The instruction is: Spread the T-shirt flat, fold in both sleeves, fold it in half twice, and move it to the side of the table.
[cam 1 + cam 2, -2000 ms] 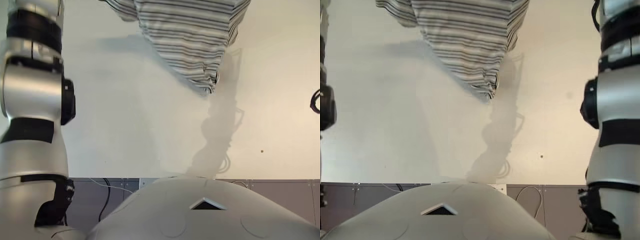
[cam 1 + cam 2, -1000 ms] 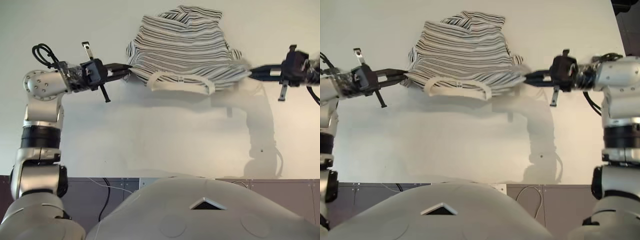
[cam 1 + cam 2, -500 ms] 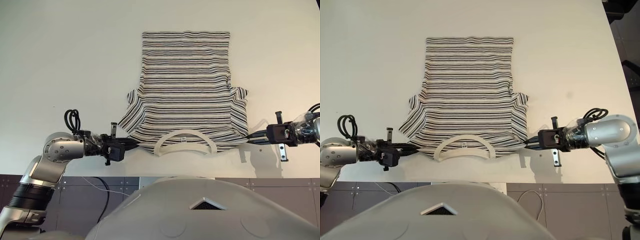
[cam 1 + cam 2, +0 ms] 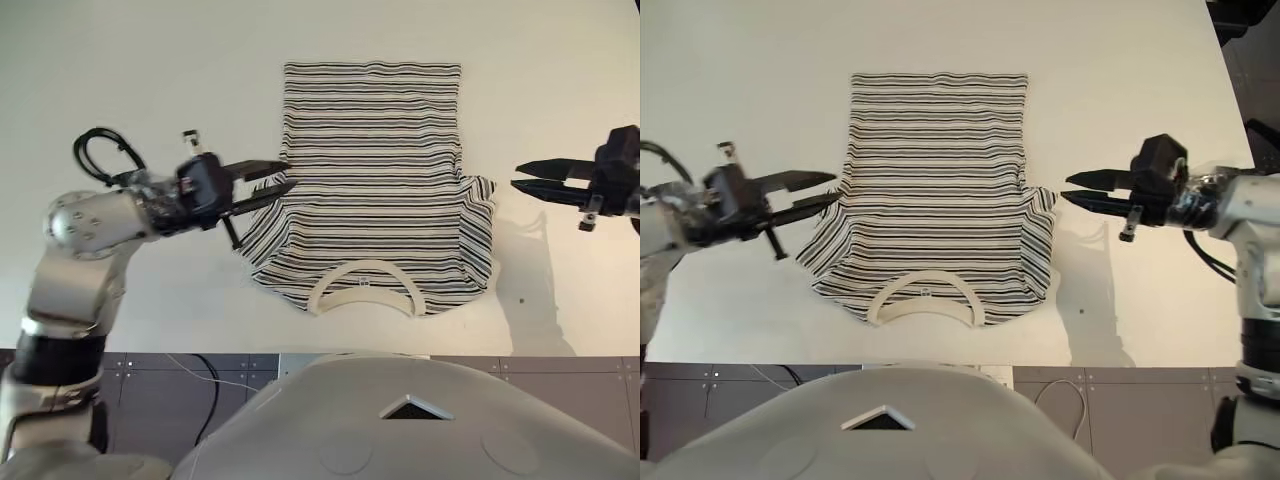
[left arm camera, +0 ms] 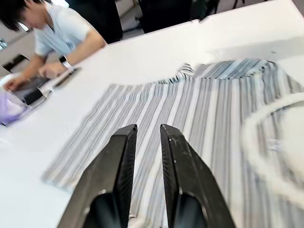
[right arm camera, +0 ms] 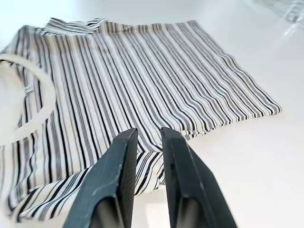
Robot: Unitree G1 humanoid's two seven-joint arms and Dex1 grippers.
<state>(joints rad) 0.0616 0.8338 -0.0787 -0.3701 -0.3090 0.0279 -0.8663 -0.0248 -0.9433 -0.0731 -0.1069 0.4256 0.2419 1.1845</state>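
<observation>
Black-and-white striped cotton T-shirt [image 4: 372, 170] flat at frame centre on white desk [image 4: 150, 60]. Left claw [image 4: 285, 174], right claw [image 4: 517, 176] slightly spread, empty, beside rumpled sleeves. Risk: pinching body cloth too, dragging whole shirt askew.

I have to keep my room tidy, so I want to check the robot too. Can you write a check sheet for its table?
Surface: white table, smooth.
Job's things: striped T-shirt spread flat, collar nearest the robot; left sleeve and right sleeve not folded in.
Clutter: a purple thing far beyond the shirt.
Grippers: left gripper at the left sleeve, right gripper beside the right sleeve; both with jaws open and empty.
Cables: black loop on the left arm; wires under the table edge.
Surroundings: dark floor past the far right corner.
</observation>
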